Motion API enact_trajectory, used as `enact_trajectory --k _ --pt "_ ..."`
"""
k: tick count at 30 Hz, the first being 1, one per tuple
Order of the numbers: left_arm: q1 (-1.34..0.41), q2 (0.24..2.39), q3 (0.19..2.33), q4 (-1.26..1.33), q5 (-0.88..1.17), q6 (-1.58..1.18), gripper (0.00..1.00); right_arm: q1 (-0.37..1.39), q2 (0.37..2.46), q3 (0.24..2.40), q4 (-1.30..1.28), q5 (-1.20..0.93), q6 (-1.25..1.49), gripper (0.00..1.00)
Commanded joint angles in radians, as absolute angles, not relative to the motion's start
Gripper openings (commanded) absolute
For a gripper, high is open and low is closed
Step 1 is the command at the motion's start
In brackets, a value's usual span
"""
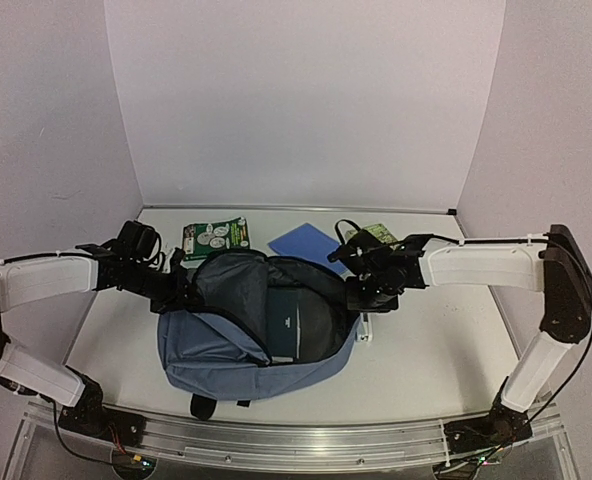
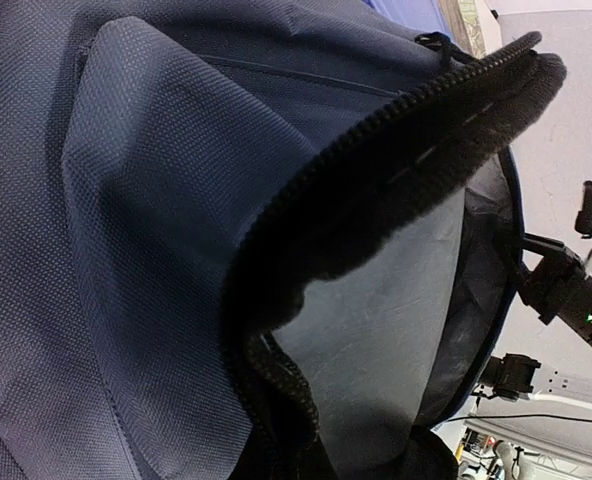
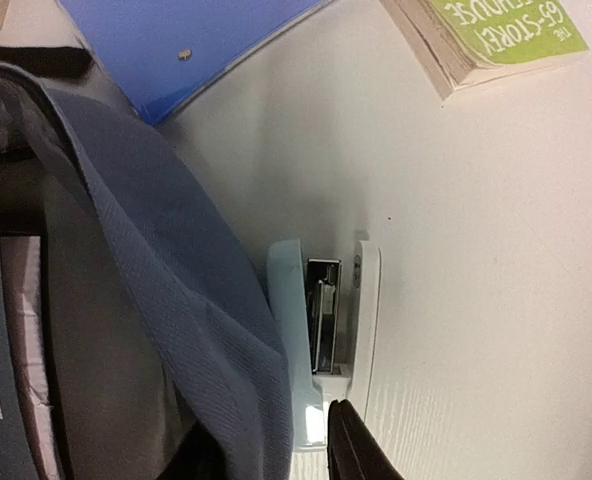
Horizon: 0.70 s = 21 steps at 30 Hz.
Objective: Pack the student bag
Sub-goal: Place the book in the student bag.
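White counter (image 1: 426,350); my left tool (image 1: 181,283) pinches the bag (image 1: 216,360) rim, right tool (image 1: 361,296) by a stapler (image 3: 326,330), opening I can't tell.

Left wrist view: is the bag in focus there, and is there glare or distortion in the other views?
Left wrist: bag weave sharp, background at right washed out. Right wrist: stapler sharp, glare on its lower end. Top: even light, table edge bowed.
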State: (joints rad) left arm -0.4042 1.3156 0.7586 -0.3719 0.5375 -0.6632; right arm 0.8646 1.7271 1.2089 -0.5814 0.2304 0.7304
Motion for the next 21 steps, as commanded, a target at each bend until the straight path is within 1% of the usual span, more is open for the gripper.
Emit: enact_trajectory --k 1,3,5,6,11,15,21 --pt "-0.398 1.344 0.718 -0.356 0.481 -0.671 0.0 0.853 1.649 1.29 -0.599 0.299 0.693 0.58" --pt "-0.399 1.361 0.711 -0.349 0.495 -0.67 0.02 0.833 1.646 1.313 -0.601 0.329 0.642 0.74" --pt "-0.398 1.368 0.706 -0.342 0.507 -0.673 0.08 0.806 1.651 1.332 -0.6 0.384 0.586 0.82" --pt "-0.398 1.366 0.704 -0.342 0.507 -0.676 0.13 0.784 1.662 1.338 -0.597 0.4 0.555 0.84" --pt "-0.397 1.327 0.71 -0.371 0.492 -0.675 0.29 0.656 1.765 1.388 -0.552 0.426 0.375 0.86" --pt "-0.398 1.263 0.722 -0.38 0.494 -0.657 0.48 0.568 1.854 1.4 -0.46 0.398 0.213 0.9" --pt "-0.397 1.127 0.725 -0.361 0.499 -0.624 0.85 0.519 1.991 1.49 -0.408 0.284 0.075 0.93"
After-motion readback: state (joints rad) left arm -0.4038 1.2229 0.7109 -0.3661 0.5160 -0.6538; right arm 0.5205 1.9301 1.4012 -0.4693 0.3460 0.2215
